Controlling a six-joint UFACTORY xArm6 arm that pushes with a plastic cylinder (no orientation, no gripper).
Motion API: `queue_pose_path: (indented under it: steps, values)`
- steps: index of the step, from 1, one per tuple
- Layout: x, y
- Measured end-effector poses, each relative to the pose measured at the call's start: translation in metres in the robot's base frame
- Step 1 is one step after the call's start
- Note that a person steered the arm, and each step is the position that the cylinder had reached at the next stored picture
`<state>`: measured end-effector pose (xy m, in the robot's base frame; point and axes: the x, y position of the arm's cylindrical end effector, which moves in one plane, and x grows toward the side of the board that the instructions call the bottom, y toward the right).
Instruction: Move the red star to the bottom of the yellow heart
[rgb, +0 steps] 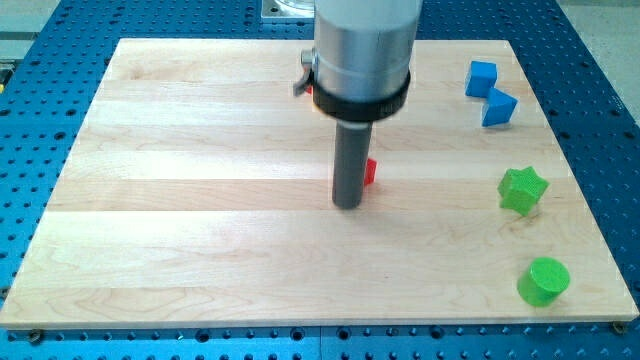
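Note:
My tip rests on the board near its middle. A red block shows only as a small sliver at the rod's right side, just above the tip; most of it is hidden behind the rod, so its shape cannot be made out. Another bit of red peeks out at the left of the arm's silver body near the view's top. No yellow heart shows; it may be hidden behind the arm.
Two blue blocks sit at the top right. A green star lies at the right, and a green cylinder at the lower right. The wooden board lies on a blue perforated table.

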<state>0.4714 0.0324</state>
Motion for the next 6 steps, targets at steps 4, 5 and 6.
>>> queue_pose_path:
  steps: [4, 5, 6]
  values:
    - [-0.068, 0.005]
    - [-0.079, 0.006]
    - [-0.110, 0.001]
